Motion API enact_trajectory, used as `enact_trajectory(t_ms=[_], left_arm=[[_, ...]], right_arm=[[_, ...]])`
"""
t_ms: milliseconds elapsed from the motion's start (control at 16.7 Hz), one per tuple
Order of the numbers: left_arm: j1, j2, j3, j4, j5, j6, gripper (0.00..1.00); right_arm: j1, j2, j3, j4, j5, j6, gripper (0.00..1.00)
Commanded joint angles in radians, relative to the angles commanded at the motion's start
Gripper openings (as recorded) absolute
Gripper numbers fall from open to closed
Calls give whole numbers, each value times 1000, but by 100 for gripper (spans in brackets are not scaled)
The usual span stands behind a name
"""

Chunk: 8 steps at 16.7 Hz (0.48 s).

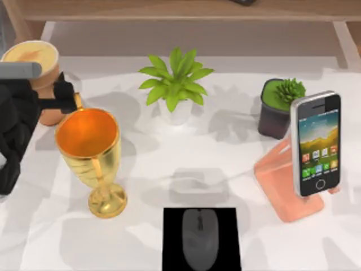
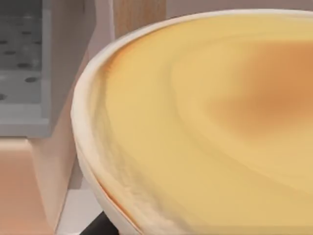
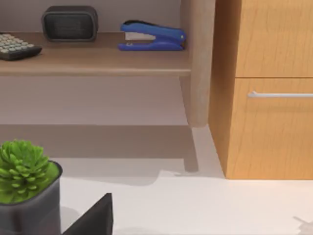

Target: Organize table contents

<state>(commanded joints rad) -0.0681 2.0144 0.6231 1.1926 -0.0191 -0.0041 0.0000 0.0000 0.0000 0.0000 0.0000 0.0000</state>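
The orange paper cup (image 1: 31,56) with its cream top is at the far left back of the table (image 1: 141,169). My left gripper (image 1: 66,96) clasps its side, shut on it. In the left wrist view the cup's cream top (image 2: 210,122) is very close, with a dark finger (image 2: 98,226) under its rim. The grey mouse (image 1: 199,237) lies on a black mat (image 1: 172,226) at the front centre. The smartphone (image 1: 317,141) leans, screen up, on a pink stand (image 1: 282,180) at the right.
A gold goblet (image 1: 90,141) stands just right of the held cup. A leafy plant (image 1: 175,84) and a dark-potted succulent (image 1: 279,104) sit at the back. A wooden shelf (image 3: 98,61) carries a stapler (image 3: 151,36) and a calculator (image 3: 14,46); drawers (image 3: 274,88) stand beside it.
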Motion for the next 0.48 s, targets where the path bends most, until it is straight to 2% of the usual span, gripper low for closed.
enact_trajectory(t_ms=[480], left_arm=[[0, 0, 0, 0, 0, 0, 10]], right_arm=[[0, 0, 0, 0, 0, 0, 100]])
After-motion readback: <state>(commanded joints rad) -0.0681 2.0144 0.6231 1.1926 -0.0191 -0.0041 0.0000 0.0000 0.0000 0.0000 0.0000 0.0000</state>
